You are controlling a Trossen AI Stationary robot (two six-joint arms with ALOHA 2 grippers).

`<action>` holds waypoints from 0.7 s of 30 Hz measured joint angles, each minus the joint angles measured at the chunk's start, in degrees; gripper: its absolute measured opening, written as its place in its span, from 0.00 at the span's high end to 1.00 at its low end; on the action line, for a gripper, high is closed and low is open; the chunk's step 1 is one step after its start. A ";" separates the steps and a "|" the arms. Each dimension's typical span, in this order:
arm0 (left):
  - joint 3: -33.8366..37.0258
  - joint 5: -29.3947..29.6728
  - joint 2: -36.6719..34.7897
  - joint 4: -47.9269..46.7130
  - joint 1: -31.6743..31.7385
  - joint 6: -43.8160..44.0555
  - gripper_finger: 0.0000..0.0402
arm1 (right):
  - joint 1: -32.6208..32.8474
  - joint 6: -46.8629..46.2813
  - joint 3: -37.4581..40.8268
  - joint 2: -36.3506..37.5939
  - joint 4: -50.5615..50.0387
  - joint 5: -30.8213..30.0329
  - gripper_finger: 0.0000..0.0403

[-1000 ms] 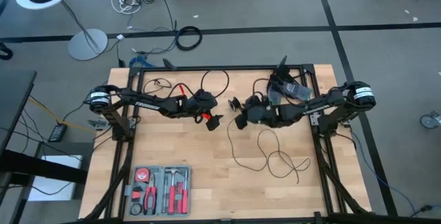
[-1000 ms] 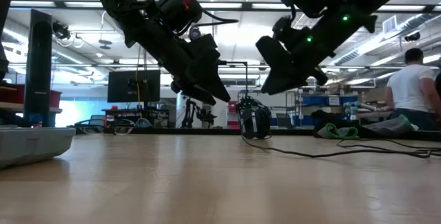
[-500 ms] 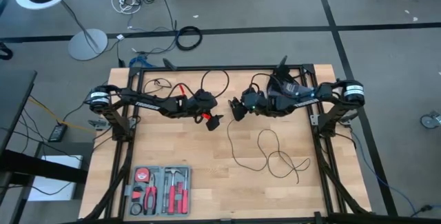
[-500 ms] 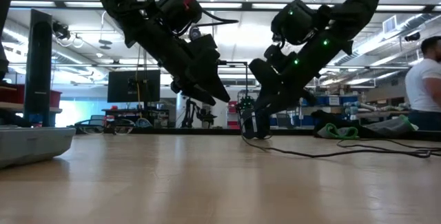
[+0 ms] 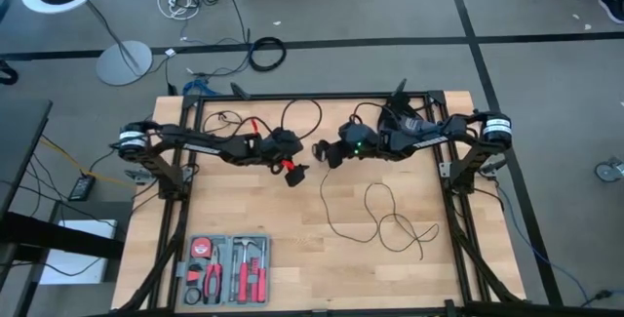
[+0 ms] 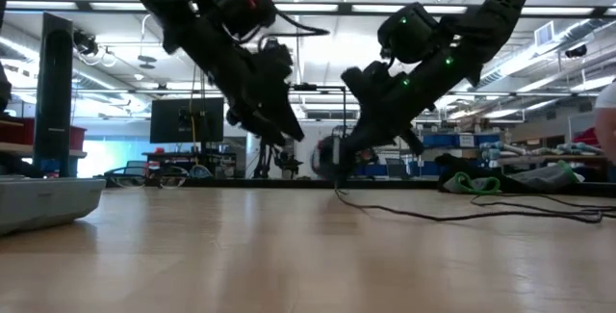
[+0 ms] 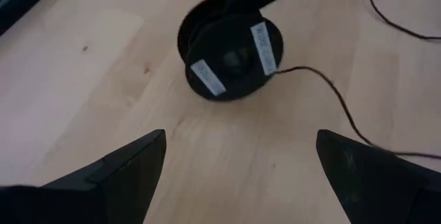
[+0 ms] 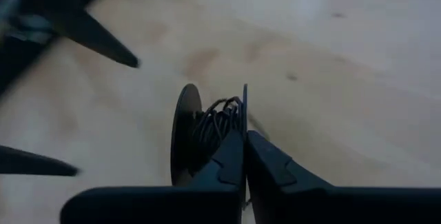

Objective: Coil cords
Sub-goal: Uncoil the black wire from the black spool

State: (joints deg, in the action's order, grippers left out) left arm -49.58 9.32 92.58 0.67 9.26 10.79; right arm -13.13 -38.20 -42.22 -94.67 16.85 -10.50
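Note:
The cord's round black puck [image 7: 231, 58], a small spool with white labels, hangs just above the table's middle in my right gripper [image 8: 244, 151], which is shut on it. From the puck the thin black cord [image 5: 382, 217] trails toward the near right and lies in loose loops on the wood. My left gripper [image 7: 241, 151] hovers open just to the puck's near left [image 5: 295, 173], with nothing between its fingers. The low view shows the puck [image 6: 332, 159] under my right gripper, with the cord [image 6: 433, 215] running along the table. My right gripper pinches the rim of one thin flange [image 8: 244, 110] of the puck between its two fingers. It comes from the table's right, slanting down. The puck stands on edge with cord wound between its two flanges, and seems to hang just clear of the table. The cord trails slack.
A tray of red-handled tools [image 5: 226, 266] sits at the near left. Other cables [image 5: 302, 112] and a dark object [image 5: 405, 122] lie along the far edge. A black frame [image 5: 292, 98] borders the table. Bare wood lies at the near middle.
My right gripper has swung toward the table's far left, come down to the puck, and shut on it. The puck, which stood on the table, has shifted a little to the left and come up off the wood. The loops of cord have stayed put.

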 joint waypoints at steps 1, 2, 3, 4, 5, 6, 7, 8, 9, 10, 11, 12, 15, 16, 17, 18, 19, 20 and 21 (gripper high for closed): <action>0.00 -0.02 -1.23 -1.22 -0.02 0.02 0.06 | -0.46 -0.75 0.00 0.00 1.41 2.05 0.99; 0.02 -0.02 -2.37 -2.68 -0.19 0.02 0.06 | -0.84 -2.05 0.00 0.04 2.53 3.88 0.99; 0.01 -0.01 -3.78 -2.94 -0.36 0.02 0.06 | -1.27 -3.49 -0.02 -0.23 3.42 5.77 0.99; 0.00 0.00 -5.24 -3.43 -0.55 0.02 0.06 | -1.64 -4.76 -0.06 -1.01 4.68 7.49 0.99; 0.00 0.00 -6.58 -4.01 -0.83 0.02 0.06 | -2.06 -6.23 -0.07 -2.00 5.31 9.55 0.99; 0.00 0.02 -7.92 -4.31 -1.11 0.02 0.06 | -2.38 -7.92 -0.04 -3.45 6.52 11.73 0.99; -0.01 0.14 -8.78 -4.43 -1.43 -0.01 0.06 | -2.65 -9.61 -0.04 -5.38 8.92 14.06 0.99; -0.02 0.37 -9.64 -4.73 -1.78 -0.08 0.06 | -2.81 -11.14 -0.04 -7.54 11.96 16.34 0.99; -0.02 0.86 -10.33 -5.53 -2.05 -0.17 0.06 | -2.88 -12.68 -0.04 -9.73 14.86 18.30 0.99; -0.02 1.53 -10.63 -5.91 -2.42 -0.17 0.06 | -2.85 -14.12 0.00 -12.19 18.64 19.83 0.99; -0.06 1.83 -10.70 -5.75 -2.67 -0.20 0.06 | -2.84 -14.84 -0.07 -14.28 23.08 21.10 1.00; -0.09 2.02 -10.67 -6.29 -2.96 -0.20 0.06 | -2.84 -16.08 -0.09 -16.11 28.04 22.70 1.00; 0.00 2.14 -10.24 -8.90 -3.58 -0.23 0.06 | -2.87 -16.42 -0.26 -20.26 38.44 23.71 0.97; 0.00 2.26 -10.05 -9.17 -3.74 -0.22 0.06 | -2.97 -16.26 -0.20 -21.05 40.76 23.79 0.95; 0.00 2.45 -9.97 -10.10 -3.80 -0.22 0.06 | -3.11 -15.91 -0.20 -21.32 41.82 23.86 0.93; 0.02 2.45 -9.97 -11.33 -3.85 -0.22 0.06 | -3.27 -15.76 -0.20 -21.33 41.88 24.05 0.91; 0.02 2.47 -9.97 -11.69 -3.83 -0.18 0.06 | -3.55 -15.75 -0.20 -21.13 41.70 24.07 0.88; 0.02 2.79 -9.97 -11.70 -3.82 -0.17 0.06 | -3.85 -15.73 -0.16 -20.89 41.20 24.08 0.86; 0.02 3.11 -9.97 -12.02 -3.80 -0.15 0.06 | -4.14 -15.73 -0.11 -20.83 41.12 24.01 0.83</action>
State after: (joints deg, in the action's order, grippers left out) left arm -49.56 12.43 82.61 -11.35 5.45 10.63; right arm -17.26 -53.93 -42.33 -115.50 57.98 13.52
